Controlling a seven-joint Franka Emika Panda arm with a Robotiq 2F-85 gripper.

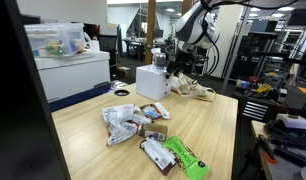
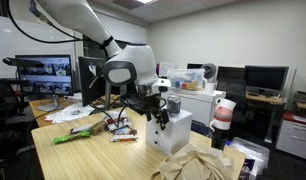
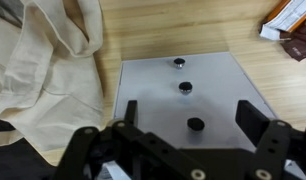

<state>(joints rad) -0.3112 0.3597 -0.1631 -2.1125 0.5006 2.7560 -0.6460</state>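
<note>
As the gripper (image 3: 189, 112) hangs right in front of the white box (image 3: 148, 90), we get a clear look from the wrist view: its two dark fingers (image 3: 129, 112) are spread wide apart, one towards each side of the box front, and they grip nothing. Between them we see three small dark knobs (image 3: 185, 87) in a row along the middle of the box front. Whether the fingertips touch the lid, we cannot tell.

We find the white box (image 1: 151, 80) in both exterior views at the far end of the wooden table (image 1: 218, 130), with the gripper (image 1: 171, 68) poised in front of it. A crumpled beige cloth (image 3: 43, 60) lies just beside the box, with a strip of table between the two in the wrist view.

Well apart from the box, towards the middle of the table, a heap of snack packets (image 1: 138, 122) lies scattered, with a green packet (image 1: 183, 158) at the near edge of the heap.
</note>
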